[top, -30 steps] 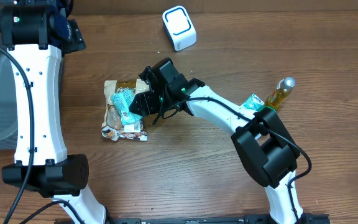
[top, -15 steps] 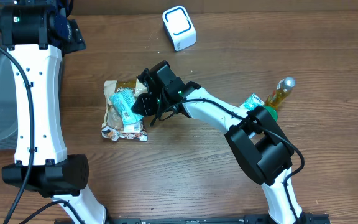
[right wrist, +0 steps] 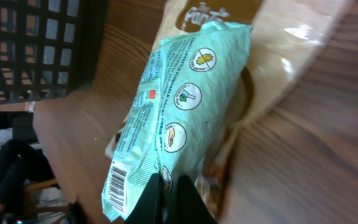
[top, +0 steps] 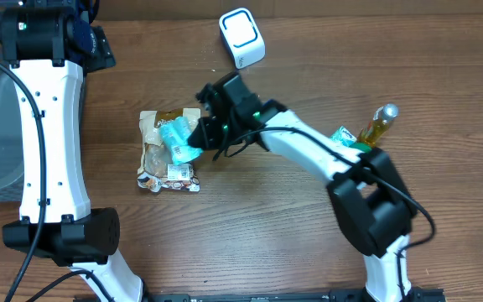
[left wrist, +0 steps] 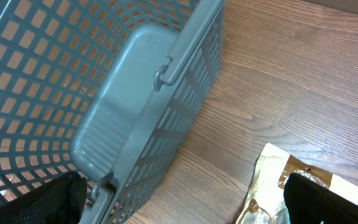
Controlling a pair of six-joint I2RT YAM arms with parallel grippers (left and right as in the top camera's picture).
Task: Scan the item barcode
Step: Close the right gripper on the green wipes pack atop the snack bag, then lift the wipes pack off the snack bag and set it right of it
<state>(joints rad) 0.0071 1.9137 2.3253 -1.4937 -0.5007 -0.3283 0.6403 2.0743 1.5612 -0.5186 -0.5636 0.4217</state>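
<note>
**Right jaws pinched on the mint packet; left jaws wide and empty**

The right gripper (top: 202, 134) has its jaws closed tight on one end of the packet (top: 177, 140). In the right wrist view the two dark fingers (right wrist: 174, 200) meet on the packet's lower edge, with no gap between them. The left gripper (left wrist: 185, 210) stands fully open. Its fingers show only as dark shapes at the bottom corners of the left wrist view, and nothing is between them. It hangs over the basket (left wrist: 135, 118), at the rim next to the table (left wrist: 303, 74).

The packet is mint green and long, with a crimped end. A row of round icons runs down its face, with small print beside them. Its barcode (right wrist: 118, 183) sits near the crimped end just beside the fingers, facing the wrist camera. The packet lies across a tan-and-brown pouch (top: 164, 164) in the middle of the table. Whether it is lifted clear of the pouch cannot be told.

The white scanner (top: 241, 38) with the blue ring stands at the far edge, well apart from the packet. A yellow bottle (top: 377, 124) lies to the right.
</note>
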